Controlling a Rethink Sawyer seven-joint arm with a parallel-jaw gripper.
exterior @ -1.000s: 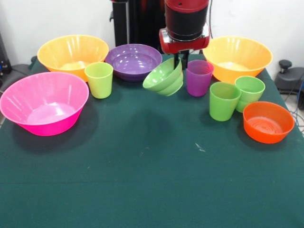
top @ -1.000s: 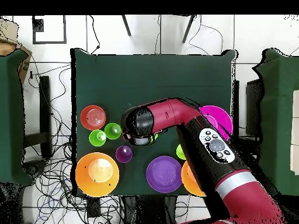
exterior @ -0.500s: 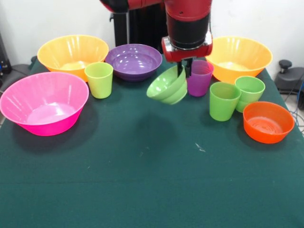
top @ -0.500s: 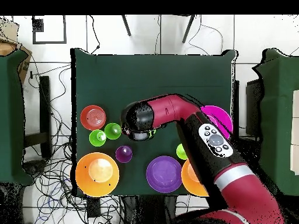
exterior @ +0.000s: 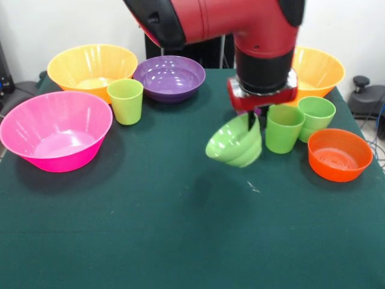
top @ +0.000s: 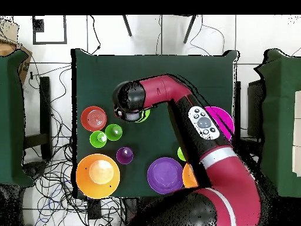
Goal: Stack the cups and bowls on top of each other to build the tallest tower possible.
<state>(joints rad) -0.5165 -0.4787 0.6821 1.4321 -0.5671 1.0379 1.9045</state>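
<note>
The small green bowl (exterior: 236, 143) is gripped by its rim in the closed gripper (exterior: 251, 120) and held tilted, clear of the green table (exterior: 150, 217). It's hung just beside two green cups (exterior: 284, 127), near the small orange bowl (exterior: 339, 154).

You were working in a robot laboratory, not in a home. The table (top: 153, 76) was covered with a dark green cloth, and more green-covered tables (top: 12, 118) stood at both sides of it. On the white tiled floor (top: 159, 35) many loose black cables (top: 53, 170) lay around the table's edge. The big red and black arm (top: 194, 135) had a panel of buttons (top: 203, 123) on it. Behind the table there was a plain white wall (exterior: 337, 24) and black equipment (exterior: 367, 96) at the side.
</note>
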